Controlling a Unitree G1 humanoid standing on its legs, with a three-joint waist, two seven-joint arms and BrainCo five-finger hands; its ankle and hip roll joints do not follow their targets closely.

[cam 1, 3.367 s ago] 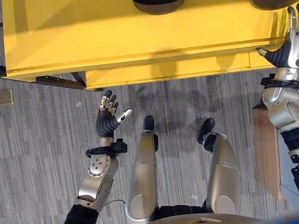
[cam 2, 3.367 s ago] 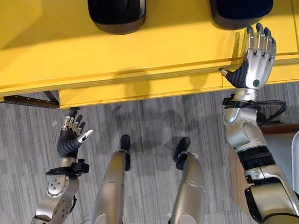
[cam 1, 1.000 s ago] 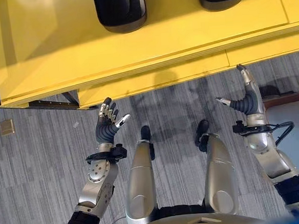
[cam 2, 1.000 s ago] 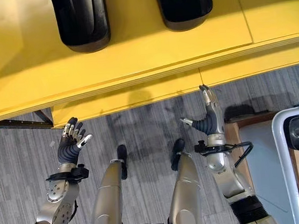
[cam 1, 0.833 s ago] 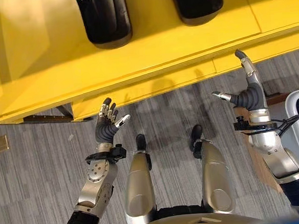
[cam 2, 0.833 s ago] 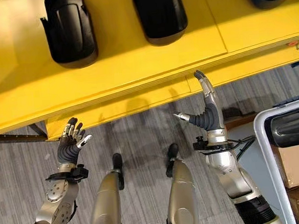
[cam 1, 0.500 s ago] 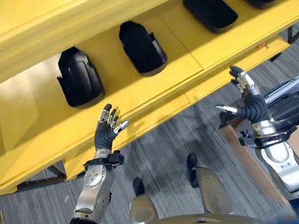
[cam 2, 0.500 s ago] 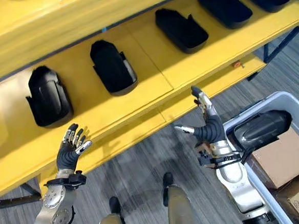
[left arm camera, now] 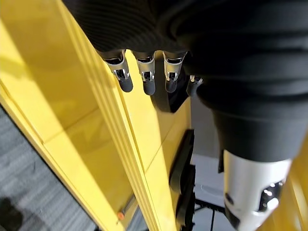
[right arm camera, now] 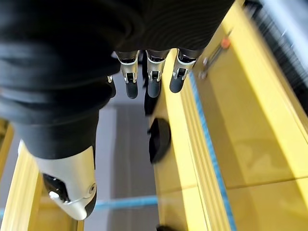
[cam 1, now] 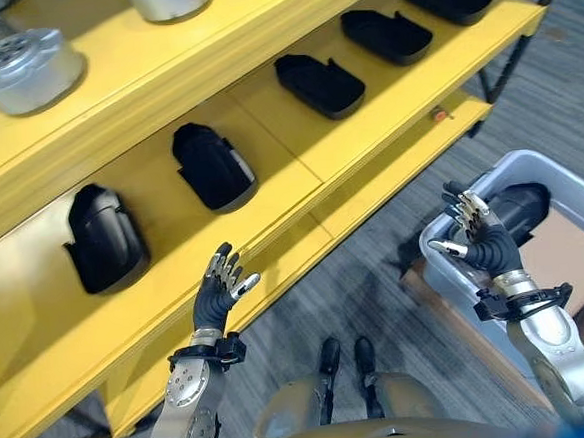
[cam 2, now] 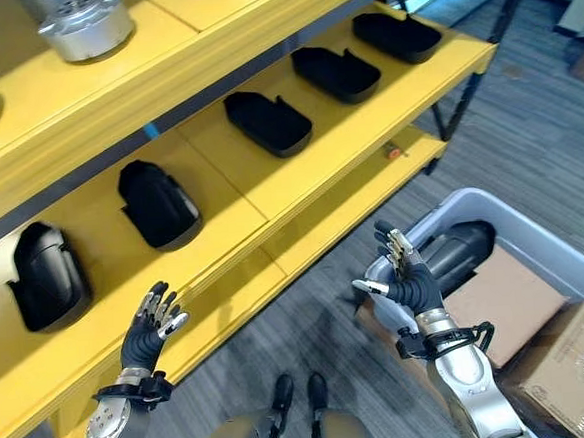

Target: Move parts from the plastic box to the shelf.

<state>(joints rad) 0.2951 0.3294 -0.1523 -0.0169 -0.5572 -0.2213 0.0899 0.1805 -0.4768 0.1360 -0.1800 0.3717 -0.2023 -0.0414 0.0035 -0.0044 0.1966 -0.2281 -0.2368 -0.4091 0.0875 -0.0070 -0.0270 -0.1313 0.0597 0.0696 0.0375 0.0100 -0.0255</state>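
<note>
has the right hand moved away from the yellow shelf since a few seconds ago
Yes. The right hand, open and empty, was up against the yellow shelf edge; now it is by the plastic box.

The setting is an industrial parts store or workshop. A yellow steel shelf point(cam 1: 366, 124) runs from 9 o'clock to 1 o'clock, its middle level holding a row of identical black moulded parts point(cam 1: 213, 164), each well apart from the next. The upper level carries silver machined metal housings point(cam 1: 23, 69). At 3 o'clock a grey plastic box point(cam 2: 555, 251) holds another black part, beside cardboard cartons point(cam 2: 573, 360). The floor is grey striped carpet point(cam 2: 527, 132).
</note>
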